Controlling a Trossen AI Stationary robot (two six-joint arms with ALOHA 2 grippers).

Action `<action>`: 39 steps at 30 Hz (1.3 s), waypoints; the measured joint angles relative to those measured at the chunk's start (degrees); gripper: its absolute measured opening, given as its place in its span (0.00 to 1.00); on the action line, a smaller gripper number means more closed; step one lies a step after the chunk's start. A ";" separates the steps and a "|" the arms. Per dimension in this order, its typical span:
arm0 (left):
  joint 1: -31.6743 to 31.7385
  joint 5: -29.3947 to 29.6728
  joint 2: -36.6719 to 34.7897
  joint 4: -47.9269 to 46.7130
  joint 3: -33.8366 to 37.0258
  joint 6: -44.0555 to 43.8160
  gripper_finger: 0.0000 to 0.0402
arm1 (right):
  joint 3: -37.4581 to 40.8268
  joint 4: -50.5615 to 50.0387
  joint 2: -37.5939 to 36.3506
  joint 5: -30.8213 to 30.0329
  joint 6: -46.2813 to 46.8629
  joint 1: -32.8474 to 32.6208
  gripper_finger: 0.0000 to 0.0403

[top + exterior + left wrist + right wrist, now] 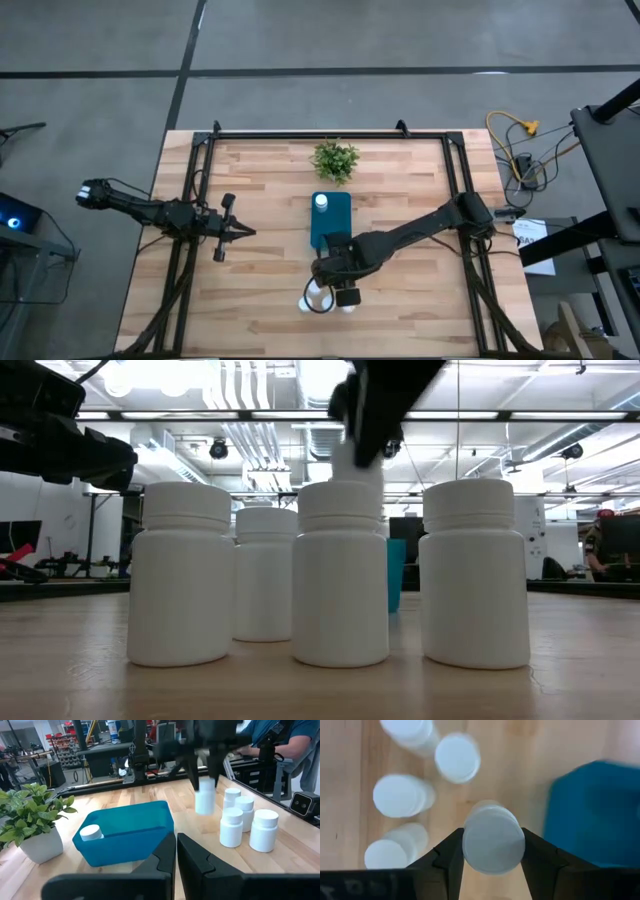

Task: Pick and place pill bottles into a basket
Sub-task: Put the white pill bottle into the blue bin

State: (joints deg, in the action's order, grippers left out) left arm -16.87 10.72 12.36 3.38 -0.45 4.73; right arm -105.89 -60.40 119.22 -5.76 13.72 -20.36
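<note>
A small leafy plant (335, 159) in a white pot stands on the wooden table (260, 300).

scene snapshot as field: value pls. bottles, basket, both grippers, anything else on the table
held bottle: in the right gripper, lifted off the table, beside the basket
right gripper: shut on a pill bottle, gripped near its cap
bottles standing: four in a cluster on the table
bottle in basket: one
basket: teal, mid-table
left gripper: shut, empty, idle over the table's left side
other: potted plant behind the basket
</note>
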 joint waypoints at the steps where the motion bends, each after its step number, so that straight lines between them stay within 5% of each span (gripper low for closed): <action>1: 0.00 0.00 0.00 -0.02 0.00 0.00 0.00 | -1.76 -1.47 -0.15 -0.84 -0.22 0.00 0.37; 10: -0.02 -0.02 0.00 0.00 0.00 -0.04 0.00 | -17.40 -15.62 -0.38 -8.97 -2.02 1.17 0.37; 18: 0.00 -0.11 -0.02 -0.05 0.00 -0.07 0.00 | -17.84 -18.15 -0.83 -8.98 -2.09 5.84 0.37; 27: 0.00 -1.27 -0.02 -0.02 -0.01 -0.07 0.00 | -9.41 -15.72 -5.06 -9.25 -3.70 10.80 0.37; 39: 0.00 -1.63 -0.09 0.00 0.00 -0.07 0.00 | 19.21 6.30 -26.15 -3.79 -3.88 16.51 0.37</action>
State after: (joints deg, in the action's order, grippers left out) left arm -16.87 9.09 12.27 3.38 -0.45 4.67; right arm -86.68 -54.10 93.07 -9.55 9.84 -3.85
